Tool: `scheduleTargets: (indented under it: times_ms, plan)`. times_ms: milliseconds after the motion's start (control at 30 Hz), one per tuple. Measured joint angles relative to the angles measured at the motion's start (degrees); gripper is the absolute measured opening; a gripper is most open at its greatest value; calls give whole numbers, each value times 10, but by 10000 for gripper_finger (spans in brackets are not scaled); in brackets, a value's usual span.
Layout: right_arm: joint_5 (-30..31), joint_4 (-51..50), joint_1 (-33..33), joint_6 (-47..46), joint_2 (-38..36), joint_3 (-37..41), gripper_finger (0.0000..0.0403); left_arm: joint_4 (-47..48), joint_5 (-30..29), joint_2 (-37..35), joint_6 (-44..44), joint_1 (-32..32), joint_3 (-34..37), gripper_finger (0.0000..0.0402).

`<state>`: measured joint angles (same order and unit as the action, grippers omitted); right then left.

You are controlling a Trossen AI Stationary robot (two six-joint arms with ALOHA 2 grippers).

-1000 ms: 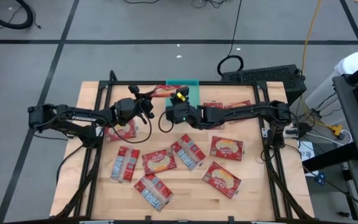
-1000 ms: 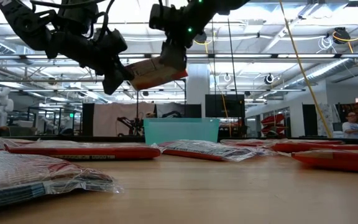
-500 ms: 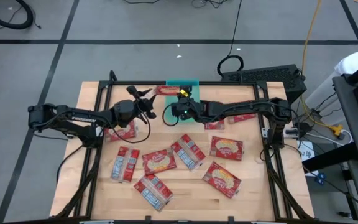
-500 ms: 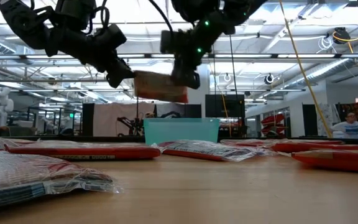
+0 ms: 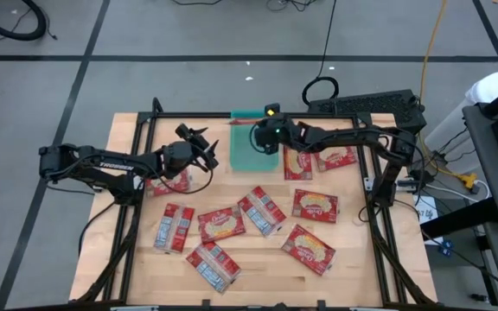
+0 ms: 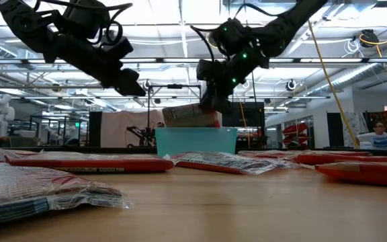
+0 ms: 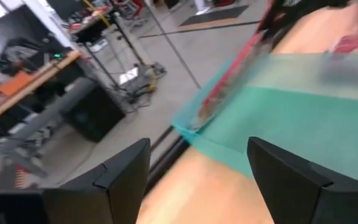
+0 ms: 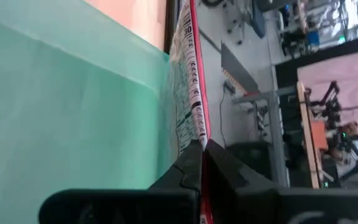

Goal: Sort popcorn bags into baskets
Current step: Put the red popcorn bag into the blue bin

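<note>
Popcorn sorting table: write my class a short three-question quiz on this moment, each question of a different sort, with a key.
1. True or false: the right pincer is shut on a popcorn bag.
2. Over what does that bag hang? A) the green basket B) the bare table C) the floor
3. Fill in: the left pincer stands ____ and holds nothing.

Key: 1 true. 2 A: the low view shows the bag just above the basket's rim. 3 open: the left wrist view shows its fingers spread apart with nothing between them.
</note>
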<state>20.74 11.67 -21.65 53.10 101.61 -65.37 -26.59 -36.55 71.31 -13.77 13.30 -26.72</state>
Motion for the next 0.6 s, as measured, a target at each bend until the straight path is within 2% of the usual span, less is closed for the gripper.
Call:
scheduleTargets:
  times_ms: [233,600]
  plan:
    - [-72,32,-35,16,0,13,0,0,35,0,45,0,0,241]
    - [-90,26,-50,1,0,13,3,-2,100,0,69,8,0,208]
